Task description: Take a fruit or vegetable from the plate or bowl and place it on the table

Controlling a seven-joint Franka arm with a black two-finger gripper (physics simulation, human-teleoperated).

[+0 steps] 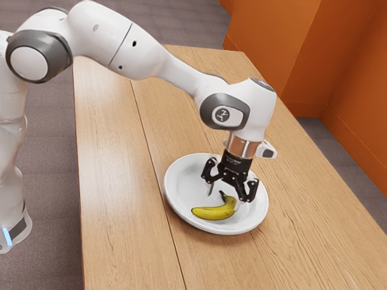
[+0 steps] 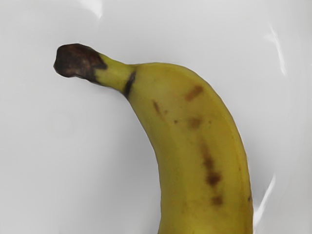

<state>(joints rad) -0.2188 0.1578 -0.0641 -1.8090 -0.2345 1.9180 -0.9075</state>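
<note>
Looks like you're at the grab step: jaws spread just above the banana (image 1: 214, 212) on the plate (image 1: 183, 181), so ease down and pinch.

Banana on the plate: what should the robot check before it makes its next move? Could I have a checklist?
1. Banana lying on the plate: ok.
2. Gripper above the plate, close to the banana: ok.
3. Fingers spread, ready to take it: ok.
4. Banana gripped: not ok, the fingers are still to close.
5. Fingers low enough for a firm grip: cannot tell.
6. Banana on the table: not ok, it lies on the plate.
</note>
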